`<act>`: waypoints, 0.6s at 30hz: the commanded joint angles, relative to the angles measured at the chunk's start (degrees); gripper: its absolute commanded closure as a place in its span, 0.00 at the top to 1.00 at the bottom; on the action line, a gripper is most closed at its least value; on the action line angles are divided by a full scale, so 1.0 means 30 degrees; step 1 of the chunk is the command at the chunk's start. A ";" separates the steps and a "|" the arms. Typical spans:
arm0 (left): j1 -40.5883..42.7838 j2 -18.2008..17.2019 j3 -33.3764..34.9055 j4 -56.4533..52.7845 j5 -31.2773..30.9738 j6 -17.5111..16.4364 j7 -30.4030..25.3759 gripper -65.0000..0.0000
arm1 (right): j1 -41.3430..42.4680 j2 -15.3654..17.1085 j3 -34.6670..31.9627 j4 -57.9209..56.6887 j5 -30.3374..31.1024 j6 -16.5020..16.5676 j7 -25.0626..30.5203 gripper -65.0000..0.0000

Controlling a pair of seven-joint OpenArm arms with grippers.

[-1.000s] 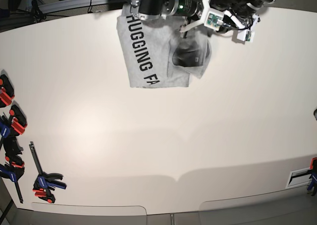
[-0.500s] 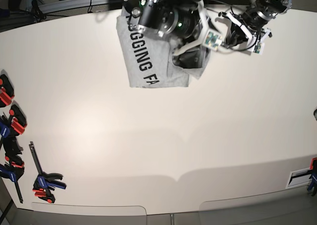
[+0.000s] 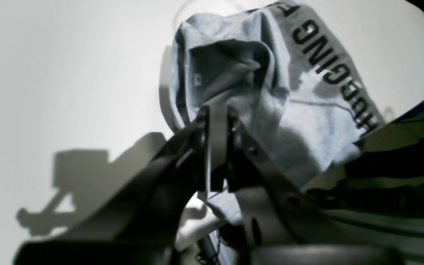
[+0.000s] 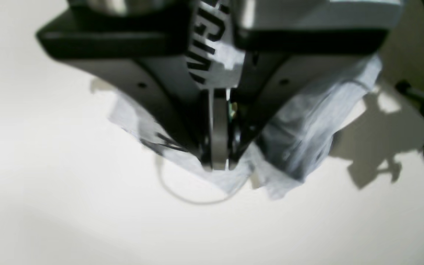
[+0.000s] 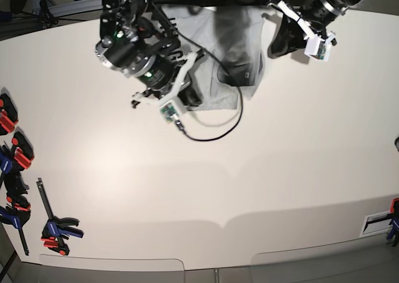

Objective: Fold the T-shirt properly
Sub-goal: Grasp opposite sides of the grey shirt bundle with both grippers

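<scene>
Lying on table: the T-shirt point(image 5: 232, 43), folded small, at the far edge of the white table point(image 5: 249, 183), between the two arms.
Clamps: red, blue and black clamps point(image 5: 56, 228) lie along the table's left edge; more point(image 5: 393, 224) sit at the near right.
Right gripper: the right gripper point(image 4: 217, 167) reaches over the shirt's left part; its fingers are shut above the shirt, with no cloth visibly between them.
Cable: a thin black cable point(image 5: 218, 130) hangs in a loop from the right gripper near the shirt's near edge.
Shirt detail: black capital letters point(image 3: 329, 70) run along one edge; the neck opening point(image 3: 226, 70) gapes, dark inside.
Left gripper: the left gripper point(image 3: 215, 110) hangs over the shirt, right of it in the base view; its fingers are pressed together with no cloth visibly between them.
</scene>
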 commanded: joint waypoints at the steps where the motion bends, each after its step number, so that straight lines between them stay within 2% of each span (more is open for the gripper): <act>1: 0.0117 0.0270 -0.0044 0.0357 -0.0758 -0.0335 -0.0197 0.00 | 0.0219 -0.0073 0.0299 0.0313 0.0634 -0.0029 0.0510 0.00; 5: 0.0117 0.1319 0.0379 0.0350 -0.1319 -0.0539 0.0321 0.00 | 0.0379 0.0204 0.0721 0.0124 0.1005 -0.0015 0.0510 0.00; 9: 0.0117 0.1610 0.2186 0.0350 -0.1166 -0.0590 0.0838 0.00 | 0.0838 0.0831 0.0721 -0.1486 0.0911 -0.0007 0.0495 0.00; 16: 0.0117 0.1610 0.5435 0.0131 0.2470 -0.0335 0.1392 0.00 | 0.1865 0.0918 0.0736 -0.4830 0.0685 0.0029 0.0503 0.00; 18: 0.0109 0.1610 0.6054 -0.0335 0.2798 0.0277 0.1654 0.00 | 0.2069 0.0911 0.0736 -0.5326 0.0321 0.0029 0.0517 0.00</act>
